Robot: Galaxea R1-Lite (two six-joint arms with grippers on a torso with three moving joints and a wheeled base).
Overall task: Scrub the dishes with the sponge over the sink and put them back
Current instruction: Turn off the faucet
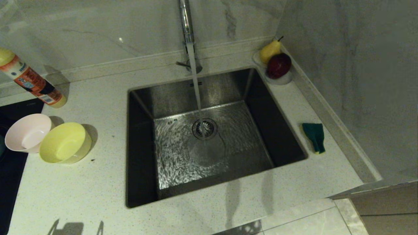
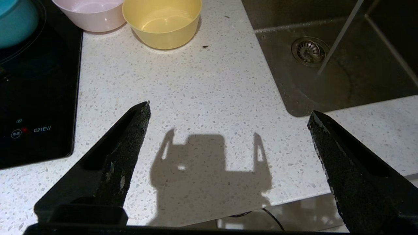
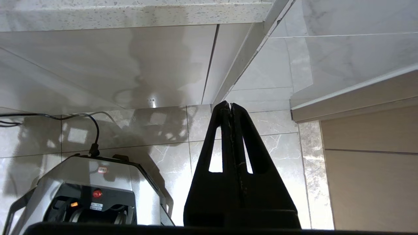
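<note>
The sink (image 1: 209,137) is set into the table (image 1: 81,182). Water runs from the faucet (image 1: 186,23) behind the sink onto its drain strainer (image 1: 204,128). The sponge (image 1: 314,137) lies on the table just right of the sink, green side up, a yellow edge showing at its near end. The yellow bowl (image 1: 65,142) and the pink bowl (image 1: 28,132) stand upright left of the sink, touching each other, the pink one farther from the sink and partly on a black cooktop (image 1: 9,163). The blue bowl (image 2: 14,21) rests on the cooktop, beyond the pink bowl from the sink; only part of it shows in the left wrist view. A bottle (image 1: 32,81) stands left of the sink, behind the bowls. A white dish (image 1: 277,78) with a pear (image 1: 270,51) and a red fruit (image 1: 279,65) sits at the sink's far right corner.

The left end effector (image 2: 228,114) is released, fingers spread wide, empty, over the table near the sink's front left corner. The right end effector (image 3: 231,106) is clenched on nothing, in front of the table edge, over the floor.
</note>
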